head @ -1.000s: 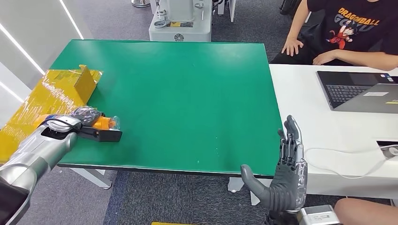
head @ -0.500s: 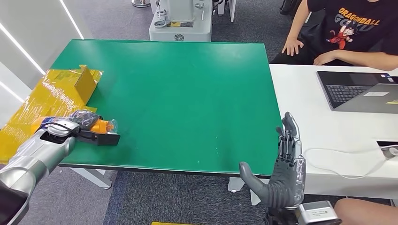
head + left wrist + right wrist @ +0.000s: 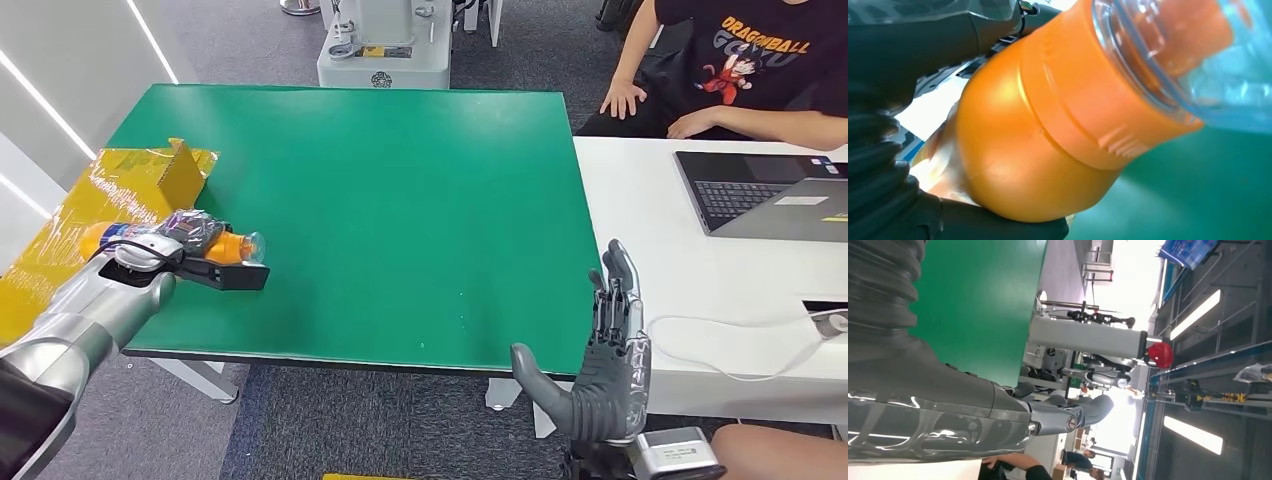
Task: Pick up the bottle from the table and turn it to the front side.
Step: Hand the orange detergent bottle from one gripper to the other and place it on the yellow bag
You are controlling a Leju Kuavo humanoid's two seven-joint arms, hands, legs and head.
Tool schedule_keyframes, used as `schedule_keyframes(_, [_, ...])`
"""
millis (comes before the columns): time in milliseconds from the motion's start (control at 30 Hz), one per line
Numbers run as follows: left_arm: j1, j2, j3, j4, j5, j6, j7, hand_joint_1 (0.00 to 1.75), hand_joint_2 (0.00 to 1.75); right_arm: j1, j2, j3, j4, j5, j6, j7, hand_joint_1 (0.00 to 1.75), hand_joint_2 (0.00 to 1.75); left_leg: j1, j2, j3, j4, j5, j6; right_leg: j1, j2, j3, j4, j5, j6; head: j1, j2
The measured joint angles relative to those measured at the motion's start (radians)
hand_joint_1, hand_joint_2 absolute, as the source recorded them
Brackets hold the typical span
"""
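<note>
The left hand [image 3: 185, 240] is gripping the orange bottle [image 3: 225, 247] at the green surface's [image 3: 400, 200] near left edge — it is carrying it slightly farther in than a moment ago, so the pick-up seems underway and turning remains. The right hand [image 3: 605, 365] is hovering open-fingered, holding nothing.

A yellow cardboard sheet [image 3: 95, 205] wrapped in clear film lies at the left edge of the frame, overlapping the green table [image 3: 400, 200]. At the right stands a white desk [image 3: 660, 230] bearing an open laptop [image 3: 765, 195] and a white cable [image 3: 740, 345]. A seated person [image 3: 740, 70] occupies the upper right; grey equipment [image 3: 385, 45] stands at upper centre.
</note>
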Motion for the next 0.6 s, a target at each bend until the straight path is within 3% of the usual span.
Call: schedule_keyframes(600, [0.012,-0.009,0.026,0.003,0.009,0.002,0.035,1.75,1.75,0.025,-0.007,0.004,-0.022,0.035,-0.015,0.022,0.0,1.75,0.0,0.0,0.0,0.0,0.0,0.0,0.0,0.0,0.0,0.0,0.0,0.0,0.0,0.0])
